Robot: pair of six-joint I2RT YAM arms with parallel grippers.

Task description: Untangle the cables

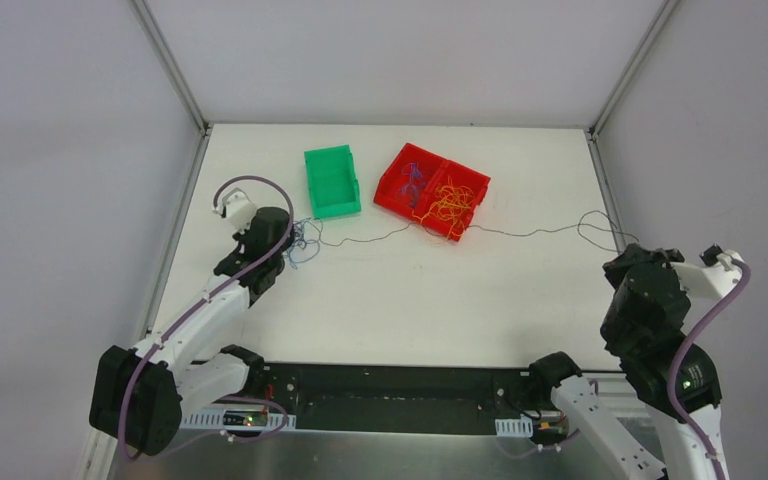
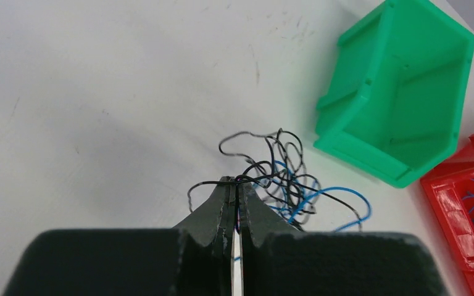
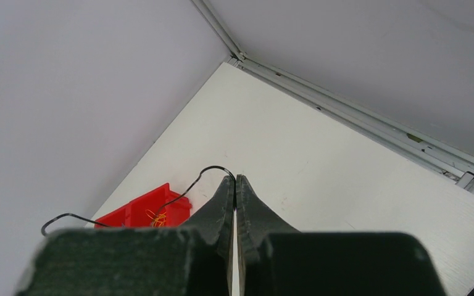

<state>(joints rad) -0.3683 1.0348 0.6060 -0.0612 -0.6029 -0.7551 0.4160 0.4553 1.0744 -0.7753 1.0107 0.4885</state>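
A small knot of black and blue cables (image 2: 284, 179) lies on the white table just in front of the green bin (image 2: 401, 92). My left gripper (image 2: 237, 182) is shut on a black strand at the knot's edge; in the top view it (image 1: 288, 238) sits beside the knot (image 1: 303, 240). One long black cable (image 1: 520, 232) runs from the knot across the table, passing over the front corner of the red bin, to my right gripper (image 1: 617, 262). The right gripper (image 3: 235, 179) is shut on that black cable (image 3: 203, 174), raised above the table's right side.
The green bin (image 1: 331, 181) looks empty. The red divided bin (image 1: 438, 190) holds blue strands (image 1: 415, 175) on its left and orange strands (image 1: 450, 205) on its right. Grey walls and a metal rail (image 3: 370, 123) close in the table.
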